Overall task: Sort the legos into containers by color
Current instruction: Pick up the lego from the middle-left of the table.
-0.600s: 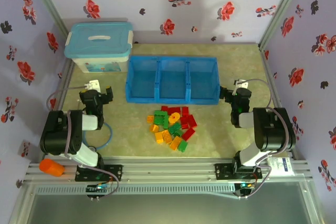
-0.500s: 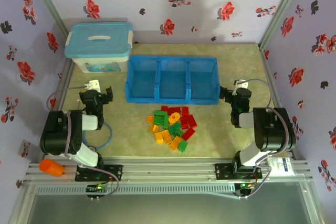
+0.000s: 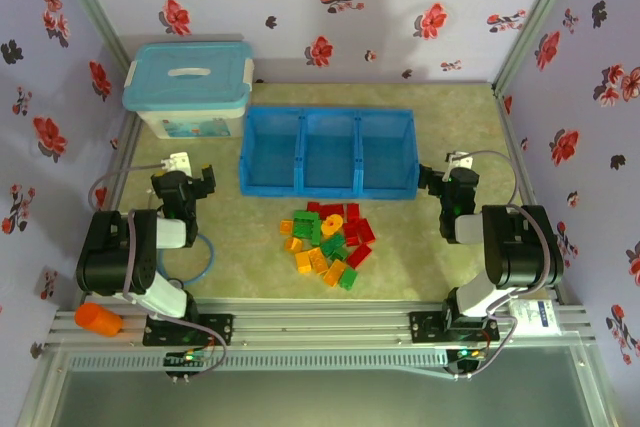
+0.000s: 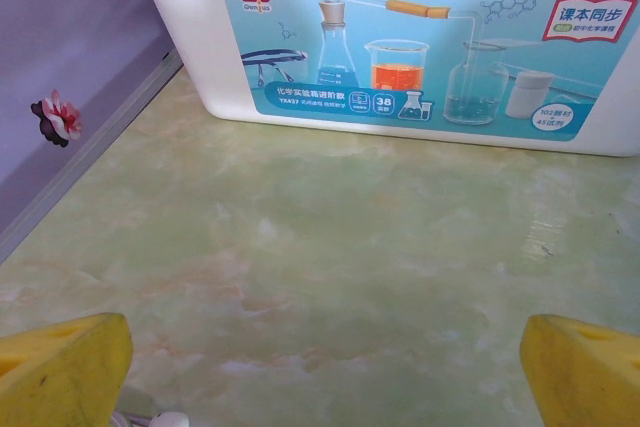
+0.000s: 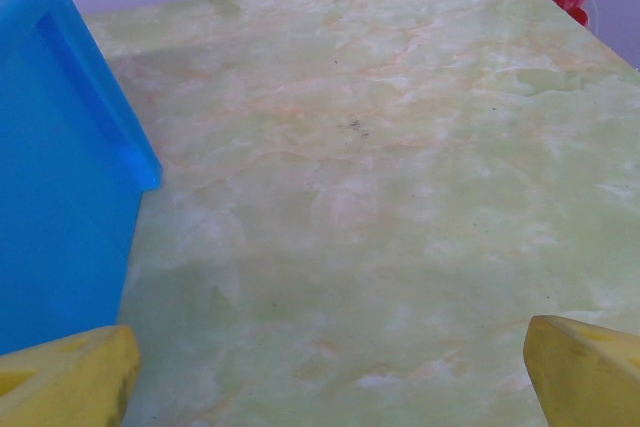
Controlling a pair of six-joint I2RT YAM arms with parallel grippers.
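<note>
A heap of red, green and orange-yellow legos (image 3: pixel 329 243) lies on the table in front of the bright-blue tray of containers (image 3: pixel 328 152), whose three square compartments sit in a row. My left gripper (image 3: pixel 185 181) rests folded back at the left, well away from the pile, jaws wide open; its yellow fingertips (image 4: pixel 60 367) frame bare table. My right gripper (image 3: pixel 450 175) sits folded at the right, just off the tray's right end, open with nothing between its fingers (image 5: pixel 590 367). The tray's blue wall (image 5: pixel 60 177) shows at the left of the right wrist view.
A pale-blue lidded storage box (image 3: pixel 189 87) stands at the back left, its printed white side (image 4: pixel 420 37) facing my left gripper. Flowered walls close in the back and sides. An orange cap (image 3: pixel 98 319) sits on the metal rail by the left base.
</note>
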